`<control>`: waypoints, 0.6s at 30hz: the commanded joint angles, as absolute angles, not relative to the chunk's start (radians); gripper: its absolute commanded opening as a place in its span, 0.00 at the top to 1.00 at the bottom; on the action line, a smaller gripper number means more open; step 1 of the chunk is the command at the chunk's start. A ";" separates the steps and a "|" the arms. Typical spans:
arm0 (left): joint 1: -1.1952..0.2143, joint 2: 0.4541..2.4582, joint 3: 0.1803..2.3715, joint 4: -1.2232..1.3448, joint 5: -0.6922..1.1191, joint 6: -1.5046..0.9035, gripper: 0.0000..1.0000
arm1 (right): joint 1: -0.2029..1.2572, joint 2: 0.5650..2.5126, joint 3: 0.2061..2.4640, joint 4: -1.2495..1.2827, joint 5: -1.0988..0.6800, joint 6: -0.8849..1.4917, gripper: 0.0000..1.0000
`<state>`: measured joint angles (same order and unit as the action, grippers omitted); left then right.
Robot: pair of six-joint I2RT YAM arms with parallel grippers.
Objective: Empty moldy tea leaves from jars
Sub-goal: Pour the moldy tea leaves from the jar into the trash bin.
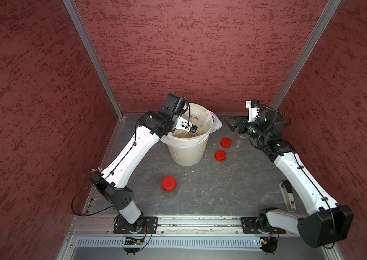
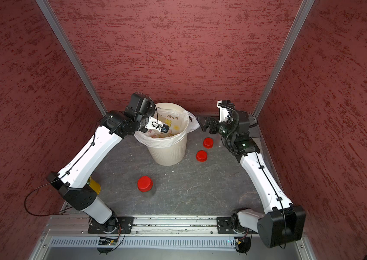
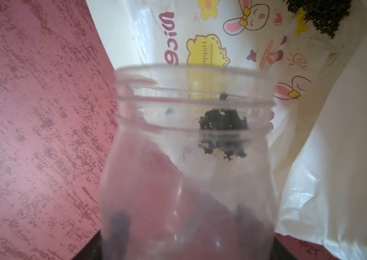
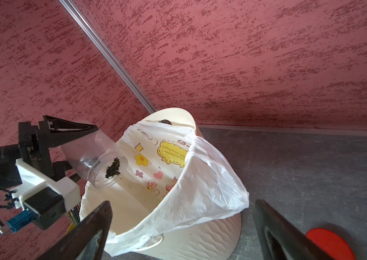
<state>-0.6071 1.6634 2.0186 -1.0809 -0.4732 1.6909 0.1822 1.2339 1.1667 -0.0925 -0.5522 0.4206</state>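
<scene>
Black and wedge-shaped, the left fingers pinch a clear round plastic jar, tilted mouth-down over the cream ribbed bin and its crinkly printed bag, a dark crumbly clump of tea at its threaded neck, while the right fingers hang spread just beside the bin.

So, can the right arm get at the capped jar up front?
Likely yes: the right gripper is open and empty, and the capped jar stands alone on open table, clear of the bin.
</scene>
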 commanded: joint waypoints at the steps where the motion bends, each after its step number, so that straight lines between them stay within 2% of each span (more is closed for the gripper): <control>1: -0.633 1.664 2.117 -1.049 -0.475 1.710 0.33 | 0.175 1.238 1.202 -0.052 -0.571 0.437 0.01; 8: -0.606 1.660 1.965 -1.046 -0.452 1.686 0.33 | 0.175 1.238 1.181 -0.037 -0.575 0.445 0.01; 18: -0.652 1.669 2.069 -1.058 -0.475 1.692 0.32 | 0.175 1.233 1.183 -0.046 -0.574 0.436 0.01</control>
<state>-0.6384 1.6939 2.0338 -1.0576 -0.4717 1.6913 0.1822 1.2388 1.1667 -0.0780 -0.5579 0.4301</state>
